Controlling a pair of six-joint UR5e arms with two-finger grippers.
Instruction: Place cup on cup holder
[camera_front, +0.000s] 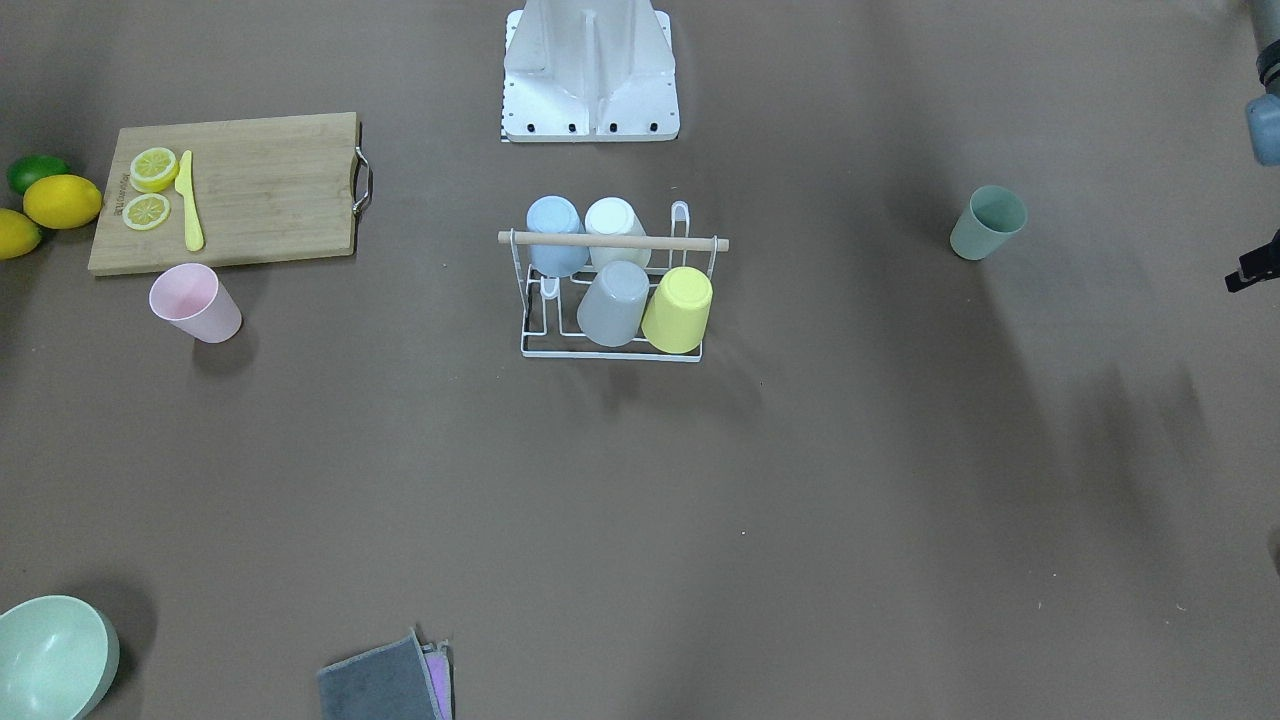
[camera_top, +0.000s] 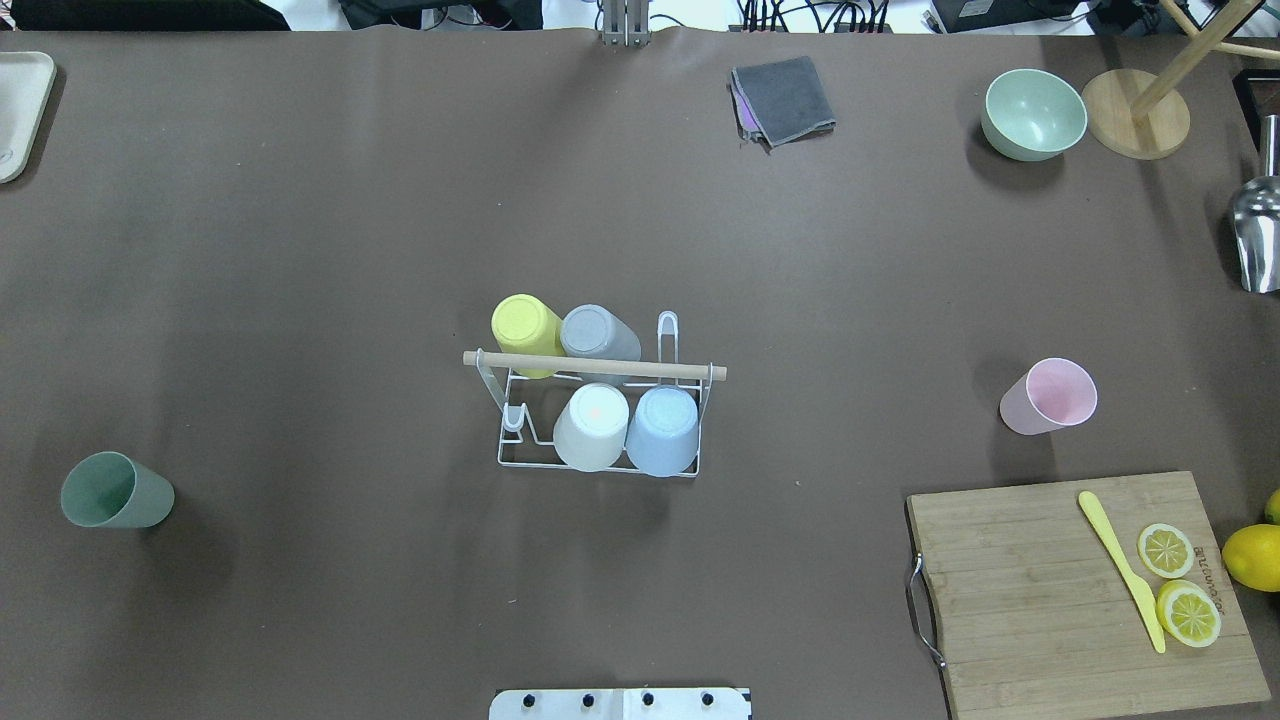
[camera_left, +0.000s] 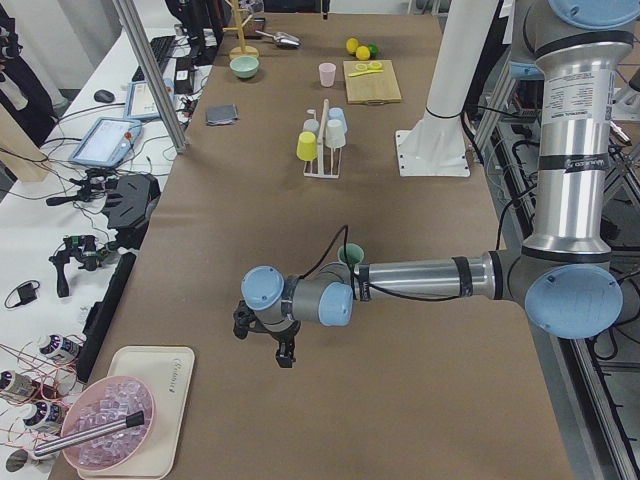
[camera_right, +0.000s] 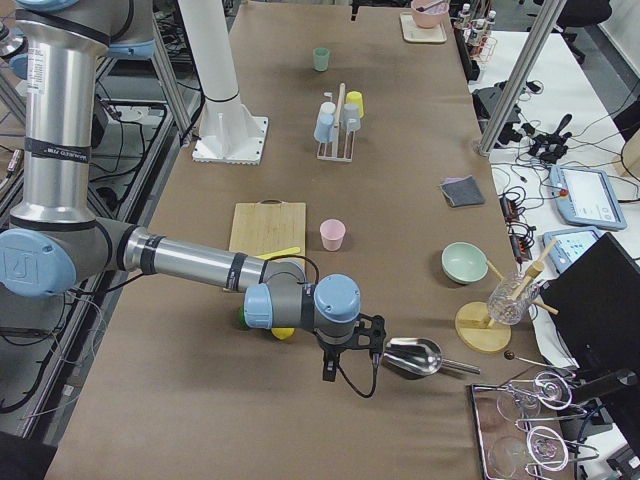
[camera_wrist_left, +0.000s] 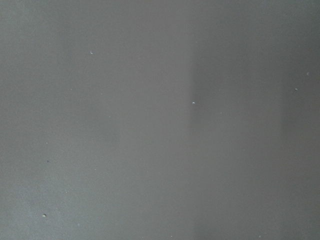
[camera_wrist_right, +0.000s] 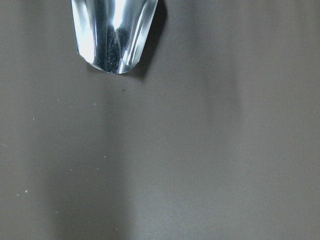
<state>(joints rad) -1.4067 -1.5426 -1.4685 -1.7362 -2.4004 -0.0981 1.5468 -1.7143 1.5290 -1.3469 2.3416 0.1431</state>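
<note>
The white wire cup holder (camera_front: 620, 241) with a wooden dowel bar stands mid-table, also in the overhead view (camera_top: 690, 372). It holds a blue, a white, a grey and a yellow cup upside down. A green cup (camera_top: 115, 490) stands upright at the table's left, a pink cup (camera_top: 1048, 396) at its right. My left gripper (camera_left: 263, 343) hangs over bare table just beyond the green cup (camera_left: 350, 254). My right gripper (camera_right: 350, 358) hangs beside a metal scoop, far from the pink cup (camera_right: 332, 235). I cannot tell whether either is open or shut. Neither wrist view shows fingers.
A wooden cutting board (camera_top: 1040, 600) with lemon slices and a yellow knife lies front right, whole lemons (camera_top: 1255, 556) beside it. A green bowl (camera_top: 1033, 113), a grey cloth (camera_top: 785, 98), a wooden stand (camera_top: 1138, 125) and the metal scoop (camera_wrist_right: 115, 35) are at the far side.
</note>
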